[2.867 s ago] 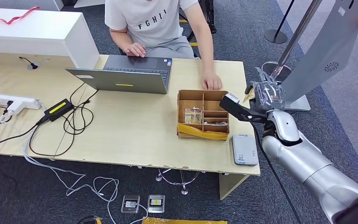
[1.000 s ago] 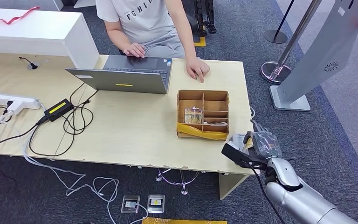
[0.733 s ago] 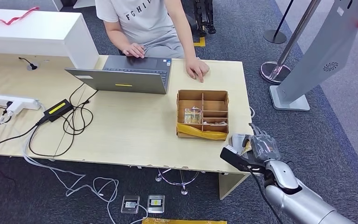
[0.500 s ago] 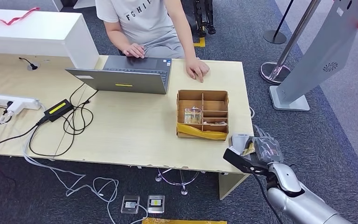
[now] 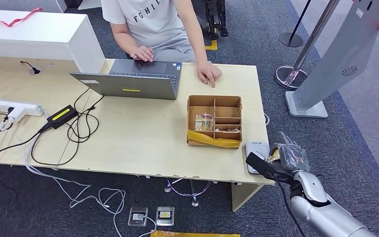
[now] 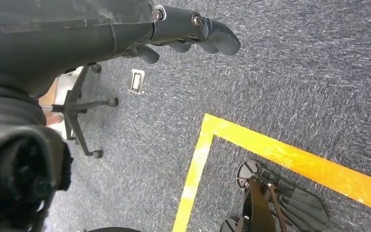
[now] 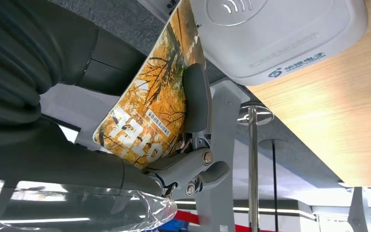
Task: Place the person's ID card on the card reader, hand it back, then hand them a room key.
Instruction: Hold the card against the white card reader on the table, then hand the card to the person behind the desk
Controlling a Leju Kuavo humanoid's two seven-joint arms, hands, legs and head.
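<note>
1. Card [image 7: 149, 116] with an orange tree print sits in our right hand [image 5: 288, 157], pinched between the thumb [image 7: 196, 99] and the fingers behind it, as the right wrist view shows.
2. We see the card's top edge close against the rim of the white reader [image 7: 280, 29]; we cannot tell whether they touch.
3. From the head view, our right hand hangs off the table's near right corner, at about 3 o'clock from the reader [image 5: 256, 156], just beside it.
4. We see the reader lying flat on the table [image 5: 143, 138] at the near right corner, at 5 o'clock from the cardboard box [image 5: 215, 121] and close to it.
5. We see small items in the box's compartments and yellow tape along its near side; what the items are is too small to tell.
6. Our left hand [image 6: 174, 29] hangs over the grey carpet [image 6: 294, 72] with its fingers curled in and nothing in them.
7. We see a person [image 5: 153, 24] in a grey shirt seated at 12 o'clock from the box, one hand [image 5: 142, 53] on the laptop [image 5: 133, 79] and the other hand [image 5: 208, 74] resting on the table beyond the box.
8. We see a power strip [image 5: 10, 108], an adapter [image 5: 61, 114] and loose cables at the table's left end, well apart from the box.
</note>
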